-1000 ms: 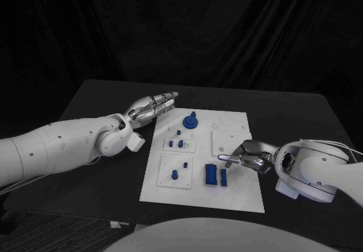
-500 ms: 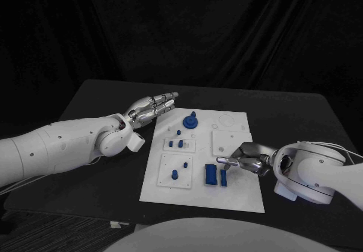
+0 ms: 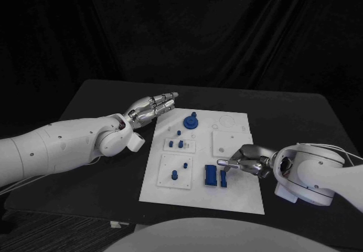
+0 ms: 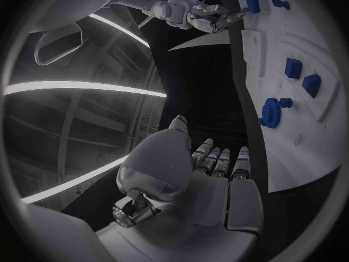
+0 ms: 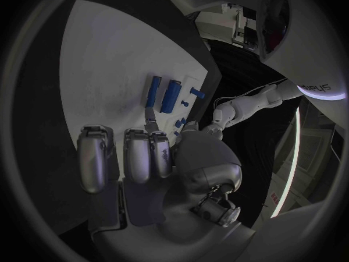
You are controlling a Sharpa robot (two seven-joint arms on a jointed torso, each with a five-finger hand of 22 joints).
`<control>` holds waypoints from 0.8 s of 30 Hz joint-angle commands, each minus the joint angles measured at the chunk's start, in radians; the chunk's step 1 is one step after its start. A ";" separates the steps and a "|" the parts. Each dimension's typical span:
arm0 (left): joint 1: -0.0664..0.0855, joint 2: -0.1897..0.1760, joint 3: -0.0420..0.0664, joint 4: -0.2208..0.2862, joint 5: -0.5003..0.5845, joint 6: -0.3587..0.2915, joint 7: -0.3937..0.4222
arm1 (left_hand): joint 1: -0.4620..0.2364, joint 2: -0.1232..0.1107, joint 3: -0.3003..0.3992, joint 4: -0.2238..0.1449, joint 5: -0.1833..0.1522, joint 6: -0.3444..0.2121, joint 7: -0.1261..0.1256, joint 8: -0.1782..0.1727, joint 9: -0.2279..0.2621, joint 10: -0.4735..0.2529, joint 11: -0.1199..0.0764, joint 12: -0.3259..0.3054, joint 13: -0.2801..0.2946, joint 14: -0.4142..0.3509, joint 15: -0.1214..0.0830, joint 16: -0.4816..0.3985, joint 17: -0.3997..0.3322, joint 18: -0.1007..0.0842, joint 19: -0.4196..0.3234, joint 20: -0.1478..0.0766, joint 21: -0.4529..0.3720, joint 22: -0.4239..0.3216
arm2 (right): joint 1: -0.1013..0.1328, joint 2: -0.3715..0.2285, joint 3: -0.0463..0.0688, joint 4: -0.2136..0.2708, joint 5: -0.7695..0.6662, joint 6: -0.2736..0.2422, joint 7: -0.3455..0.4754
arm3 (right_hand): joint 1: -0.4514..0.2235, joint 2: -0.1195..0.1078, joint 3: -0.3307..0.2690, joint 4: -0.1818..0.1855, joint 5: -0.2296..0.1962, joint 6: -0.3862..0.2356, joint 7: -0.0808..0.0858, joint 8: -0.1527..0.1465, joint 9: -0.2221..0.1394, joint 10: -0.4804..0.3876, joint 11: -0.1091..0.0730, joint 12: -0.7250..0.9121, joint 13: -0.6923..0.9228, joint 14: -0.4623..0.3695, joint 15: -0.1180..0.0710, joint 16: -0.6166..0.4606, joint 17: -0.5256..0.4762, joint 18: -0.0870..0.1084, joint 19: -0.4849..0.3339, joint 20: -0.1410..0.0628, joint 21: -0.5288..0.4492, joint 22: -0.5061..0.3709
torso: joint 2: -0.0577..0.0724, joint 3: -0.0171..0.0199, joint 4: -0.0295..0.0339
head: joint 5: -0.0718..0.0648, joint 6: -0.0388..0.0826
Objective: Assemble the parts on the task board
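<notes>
A robotics lab: black curtains point(image 3: 227, 42) behind a black table point(image 3: 98, 100) with a white task board point(image 3: 234, 202).

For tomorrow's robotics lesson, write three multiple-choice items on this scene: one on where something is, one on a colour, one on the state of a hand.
1. Where is the right hand?
A. over the task board's near right part, beside the two long blue blocks
B. off the table
C. at the board's far left corner

2. What colour is the gear-shaped part?
A. red
B. blue
C. yellow

3. What is the state of the left hand?
A. gripping a part
B. pressing flat on the middle of the board
C. holding nothing, fingers extended

Answers:
1. A: in the head view the hand reaches over the white task board with a fingertip next to the long blue blocks.
2. B: it shows blue against the white board.
3. C: the fingers lie straight at the board's far left edge, with nothing between them.
</notes>
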 commanded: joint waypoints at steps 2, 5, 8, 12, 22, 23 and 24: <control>-0.002 -0.001 0.001 0.003 0.000 0.009 0.011 | 0.009 0.002 0.005 -0.001 0.004 0.000 0.007 0.006 0.001 0.001 0.006 0.001 0.001 0.003 0.007 -0.004 -0.001 0.007 0.001 0.010 0.006 0.002 | -0.005 -0.001 -0.002 0.003 -0.025 0.030 -0.022 | 0.013 0.004 -0.012 0.002 0.006 -0.031 0.000 -0.023 -0.018 0.108 -0.006 0.003 0.263 0.067 -0.008 0.002 0.032 0.001 0.056 -0.007 -0.006 0.231 | 0.000 0.0002 -0.0003 | 0.001 0.000; -0.002 -0.001 0.001 0.004 0.000 0.009 0.011 | 0.010 0.002 0.005 -0.001 0.005 0.000 0.007 0.006 0.001 0.001 0.006 0.001 0.001 0.003 0.007 -0.004 -0.001 0.007 0.001 0.010 0.006 0.002 | -0.006 -0.002 -0.002 0.005 -0.059 0.026 -0.018 | 0.016 0.007 -0.022 0.002 0.004 -0.070 -0.009 -0.048 -0.040 0.108 -0.013 0.003 0.263 0.067 -0.013 0.001 0.028 0.001 0.055 -0.010 -0.008 0.230 | 0.000 -0.0007 -0.0004 | 0.001 0.000; -0.002 -0.002 0.001 0.005 0.000 0.008 0.012 | 0.010 0.002 0.006 -0.001 0.005 0.000 0.007 0.006 0.001 0.001 0.006 0.001 0.001 0.003 0.007 -0.004 -0.001 0.007 0.001 0.010 0.006 0.002 | -0.006 -0.004 -0.002 0.006 -0.100 0.017 -0.008 | 0.016 0.011 -0.030 0.002 -0.001 -0.135 -0.020 -0.058 -0.066 0.108 -0.021 0.003 0.263 0.066 -0.019 0.000 0.025 0.002 0.054 -0.016 -0.010 0.229 | 0.000 -0.0007 -0.0012 | 0.001 0.000; -0.002 -0.003 0.001 0.006 0.000 0.007 0.015 | 0.009 0.002 0.005 0.001 0.003 0.000 0.007 0.007 0.001 0.001 0.006 0.001 0.001 0.003 0.007 -0.004 -0.001 0.007 0.001 0.010 0.007 0.002 | -0.006 -0.012 -0.002 0.005 -0.156 -0.024 0.026 | 0.012 0.012 -0.037 0.003 -0.010 -0.212 -0.029 -0.063 -0.091 0.108 -0.029 0.003 0.263 0.066 -0.026 -0.001 0.025 0.002 0.054 -0.021 -0.010 0.229 | 0.000 -0.0005 -0.0001 | 0.001 0.000; -0.002 -0.015 0.001 0.014 0.000 -0.012 0.043 | 0.000 0.001 0.000 0.011 -0.006 0.007 0.008 0.010 0.002 0.002 0.005 0.001 0.002 0.003 0.007 -0.004 -0.001 0.007 0.001 0.009 0.007 0.002 | -0.004 -0.082 -0.001 0.023 -0.114 -0.294 0.230 | 0.021 0.013 -0.040 0.001 -0.003 -0.005 -0.006 -0.004 -0.076 0.108 -0.013 0.003 0.263 0.066 -0.015 -0.003 0.020 0.000 0.056 -0.016 -0.006 0.231 | -0.009 -0.0002 -0.0003 | 0.006 0.000; -0.002 -0.016 0.001 0.015 0.000 -0.016 0.048 | -0.001 0.001 0.000 0.011 -0.007 0.008 0.008 0.010 0.002 0.002 0.005 0.001 0.002 0.003 0.006 -0.004 -0.001 0.007 0.001 0.009 0.007 0.002 | 0.000 -0.092 -0.001 0.025 -0.082 -0.328 0.259 | 0.023 0.014 -0.040 0.001 -0.001 0.004 -0.004 -0.001 -0.076 0.108 -0.011 0.003 0.263 0.064 -0.014 -0.005 0.011 0.001 0.054 -0.015 -0.011 0.229 | -0.012 -0.0001 0.0002 | 0.005 0.000; -0.002 -0.017 0.001 0.016 0.000 -0.018 0.051 | -0.002 0.000 -0.001 0.011 -0.007 0.010 0.009 0.011 0.003 0.003 0.004 0.001 0.002 0.003 0.006 -0.004 -0.001 0.007 0.001 0.009 0.006 0.001 | 0.002 -0.098 -0.001 0.025 -0.062 -0.348 0.277 | 0.026 0.015 -0.039 0.001 0.002 0.015 -0.002 0.002 -0.076 0.108 -0.010 0.003 0.263 0.060 -0.012 -0.011 -0.009 0.004 0.048 -0.013 -0.022 0.226 | -0.014 -0.0006 0.0005 | 0.005 0.000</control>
